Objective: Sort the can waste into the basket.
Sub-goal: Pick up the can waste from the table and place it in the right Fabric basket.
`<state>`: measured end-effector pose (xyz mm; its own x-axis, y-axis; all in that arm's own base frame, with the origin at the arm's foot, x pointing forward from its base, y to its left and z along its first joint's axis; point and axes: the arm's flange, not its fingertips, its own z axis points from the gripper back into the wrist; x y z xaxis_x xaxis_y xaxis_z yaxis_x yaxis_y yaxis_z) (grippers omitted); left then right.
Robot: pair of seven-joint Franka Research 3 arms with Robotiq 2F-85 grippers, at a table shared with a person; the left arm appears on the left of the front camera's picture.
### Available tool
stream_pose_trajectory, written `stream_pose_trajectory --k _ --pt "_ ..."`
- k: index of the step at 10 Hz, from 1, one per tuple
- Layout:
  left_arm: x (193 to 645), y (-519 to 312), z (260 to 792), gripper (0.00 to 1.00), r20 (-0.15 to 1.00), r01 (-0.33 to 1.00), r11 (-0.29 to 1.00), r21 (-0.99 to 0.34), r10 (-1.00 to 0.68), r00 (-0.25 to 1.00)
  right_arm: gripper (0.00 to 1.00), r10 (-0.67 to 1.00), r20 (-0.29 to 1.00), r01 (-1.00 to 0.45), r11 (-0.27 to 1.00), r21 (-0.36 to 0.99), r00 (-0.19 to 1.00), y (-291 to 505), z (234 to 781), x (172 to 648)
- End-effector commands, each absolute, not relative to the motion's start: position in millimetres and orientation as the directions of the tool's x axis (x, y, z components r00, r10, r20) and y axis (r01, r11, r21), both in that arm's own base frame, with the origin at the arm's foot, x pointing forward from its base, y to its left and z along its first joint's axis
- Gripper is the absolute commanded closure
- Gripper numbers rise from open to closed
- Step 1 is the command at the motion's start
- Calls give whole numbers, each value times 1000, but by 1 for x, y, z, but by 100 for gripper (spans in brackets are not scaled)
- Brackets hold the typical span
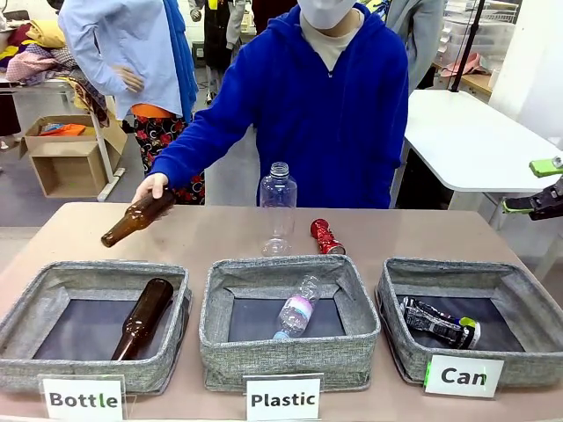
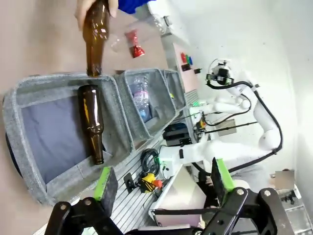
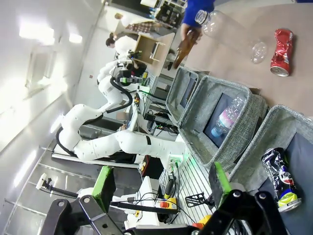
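On the desk point(image 1: 70, 237), red can point(image 1: 326, 236) lies unsorted, black can point(image 1: 438, 323) already in basket point(image 1: 528, 365); next, right pincer point(image 1: 521, 186), released like left pincer point(image 2: 161, 171), must reach and grasp it.

Three white cards stand along the near edge of the tabletop point(image 1: 220, 237), one in front of each grey fabric basket. Each card carries one word in bold black print, upright and legible in the front view.

- The left card point(image 1: 84, 398) reads "Bottle" and stands at the left basket point(image 1: 35, 290).
- The middle card point(image 1: 282, 399) reads "Plastic" and stands at the middle basket point(image 1: 290, 352).
- The right card point(image 1: 464, 376) reads "Can" and stands before the near wall of the right basket point(image 1: 528, 365).

The black can point(image 1: 437, 322) in the right basket bears white and green markings that are too small to read. Any print on the red can point(image 1: 326, 236), on the far tabletop, is not legible.
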<state>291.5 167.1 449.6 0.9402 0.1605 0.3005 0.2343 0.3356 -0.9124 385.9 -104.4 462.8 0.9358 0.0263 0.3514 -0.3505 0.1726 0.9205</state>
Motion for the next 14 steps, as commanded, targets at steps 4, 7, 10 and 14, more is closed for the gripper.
stream_pose_trajectory --k 4,7,10,14 --pt "337 150 458 0 256 225 391 -892 29 966 0 40 360 -361 169 917 932 -106 465 384" --pt "330 175 470 0 260 234 343 -910 31 965 0 40 360 -361 169 917 932 -106 465 384" --pt "278 211 465 0 323 286 284 -915 95 942 0 40 360 -361 169 917 932 -106 465 384" --pt "281 202 455 0 318 283 277 -918 94 943 0 40 360 -361 169 917 932 -106 465 384"
